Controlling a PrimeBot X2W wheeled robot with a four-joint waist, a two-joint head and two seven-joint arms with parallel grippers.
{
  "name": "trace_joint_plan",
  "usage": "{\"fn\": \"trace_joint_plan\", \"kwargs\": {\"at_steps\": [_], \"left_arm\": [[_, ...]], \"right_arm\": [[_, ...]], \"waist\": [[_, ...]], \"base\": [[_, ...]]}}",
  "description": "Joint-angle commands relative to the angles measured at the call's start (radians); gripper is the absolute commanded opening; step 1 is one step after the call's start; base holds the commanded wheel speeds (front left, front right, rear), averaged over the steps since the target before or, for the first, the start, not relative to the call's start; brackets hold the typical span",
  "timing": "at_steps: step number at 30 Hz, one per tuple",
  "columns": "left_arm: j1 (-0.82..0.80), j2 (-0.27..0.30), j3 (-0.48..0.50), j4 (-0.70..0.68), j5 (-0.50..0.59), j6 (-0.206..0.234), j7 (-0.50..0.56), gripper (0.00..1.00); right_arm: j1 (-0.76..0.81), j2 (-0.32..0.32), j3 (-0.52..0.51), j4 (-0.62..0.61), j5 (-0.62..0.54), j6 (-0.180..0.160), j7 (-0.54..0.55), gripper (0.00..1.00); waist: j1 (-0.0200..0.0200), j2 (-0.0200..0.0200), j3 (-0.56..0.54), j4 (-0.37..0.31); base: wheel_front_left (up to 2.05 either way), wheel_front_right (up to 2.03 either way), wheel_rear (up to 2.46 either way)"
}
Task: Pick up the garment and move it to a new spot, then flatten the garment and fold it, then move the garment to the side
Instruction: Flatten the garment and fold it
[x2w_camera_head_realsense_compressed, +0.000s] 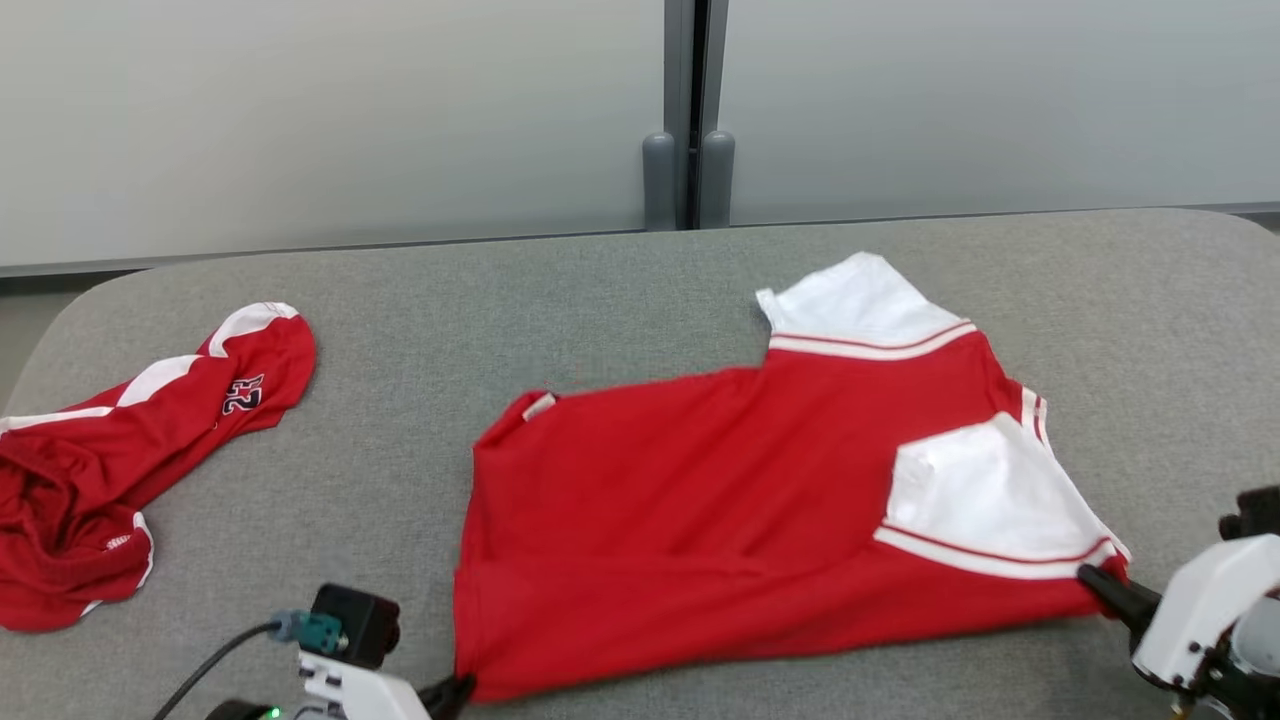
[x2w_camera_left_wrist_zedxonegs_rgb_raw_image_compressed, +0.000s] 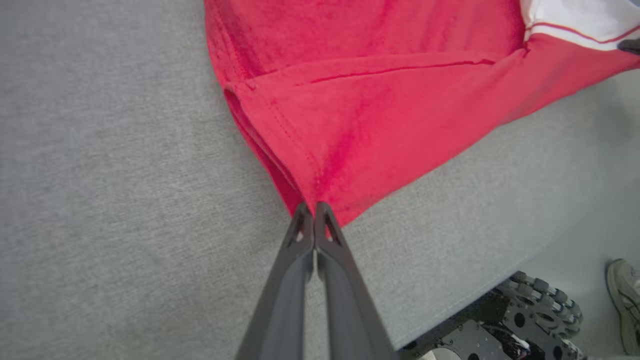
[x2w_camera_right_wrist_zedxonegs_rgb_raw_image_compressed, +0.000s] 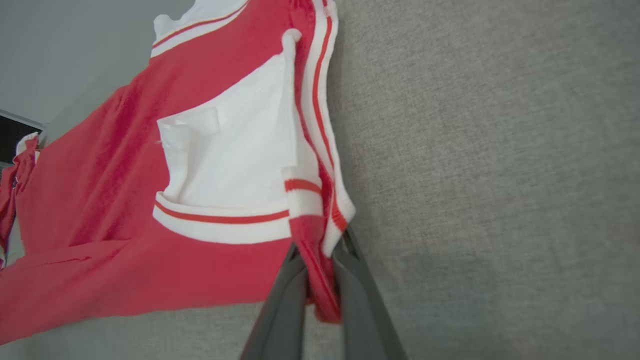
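A red garment (x2w_camera_head_realsense_compressed: 720, 520) with white sleeves and red-striped trim lies spread on the grey table (x2w_camera_head_realsense_compressed: 600, 290), stretched along its near edge between my two grippers. My left gripper (x2w_camera_head_realsense_compressed: 455, 690) is shut on its lower left hem corner, seen up close in the left wrist view as the red garment (x2w_camera_left_wrist_zedxonegs_rgb_raw_image_compressed: 370, 115) pinched at the left gripper (x2w_camera_left_wrist_zedxonegs_rgb_raw_image_compressed: 314, 207). At the right, my right gripper (x2w_camera_head_realsense_compressed: 1095, 580) is shut on the shoulder corner by the white sleeve. There the red garment (x2w_camera_right_wrist_zedxonegs_rgb_raw_image_compressed: 125, 210) bunches between the fingers of the right gripper (x2w_camera_right_wrist_zedxonegs_rgb_raw_image_compressed: 320, 260).
A second red garment (x2w_camera_head_realsense_compressed: 120, 450) with white stripes and a dark number lies crumpled at the table's left edge. A pale wall with a grey post (x2w_camera_head_realsense_compressed: 688, 110) stands behind the table. My wheeled base (x2w_camera_left_wrist_zedxonegs_rgb_raw_image_compressed: 530, 320) and a person's shoe (x2w_camera_left_wrist_zedxonegs_rgb_raw_image_compressed: 625, 300) show beyond the table's near edge.
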Motion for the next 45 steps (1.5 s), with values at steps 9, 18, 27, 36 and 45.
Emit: {"fn": "trace_joint_plan", "kwargs": {"at_steps": [9, 18, 27, 36, 45], "left_arm": [[0.115, 0.101, -0.004, -0.145, -0.046, 0.067, 0.026, 0.00], [0.139, 0.090, -0.020, -0.148, -0.071, 0.076, 0.050, 1.00], [0.084, 0.105, 0.013, -0.170, -0.016, 0.108, 0.006, 1.00], [-0.019, 0.082, 0.067, -0.136, 0.091, 0.137, -0.093, 1.00], [-0.234, 0.016, 0.043, -0.032, 0.177, 0.043, -0.033, 1.00]], "right_arm": [[0.196, -0.078, -0.113, -0.113, 0.023, 0.001, 0.110, 0.00], [0.305, -0.037, -0.223, -0.195, -0.044, 0.001, 0.225, 1.00], [0.314, 0.030, -0.364, -0.328, -0.127, 0.001, 0.261, 1.00], [0.187, 0.082, -0.418, -0.406, -0.228, 0.001, 0.204, 1.00], [-0.098, 0.078, -0.331, -0.337, -0.305, 0.001, 0.112, 1.00]], "waist": [[0.0000, -0.0001, -0.013, -0.004], [0.0000, -0.0001, -0.003, -0.003], [0.0000, -0.0001, -0.005, -0.007], [0.0000, -0.0001, 0.025, -0.008], [0.0000, -0.0001, 0.166, 0.022]], "base": [[0.00, 0.00, 0.00], [0.00, 0.00, 0.00], [0.00, 0.00, 0.00], [0.00, 0.00, 0.00], [0.00, 0.00, 0.00]]}}
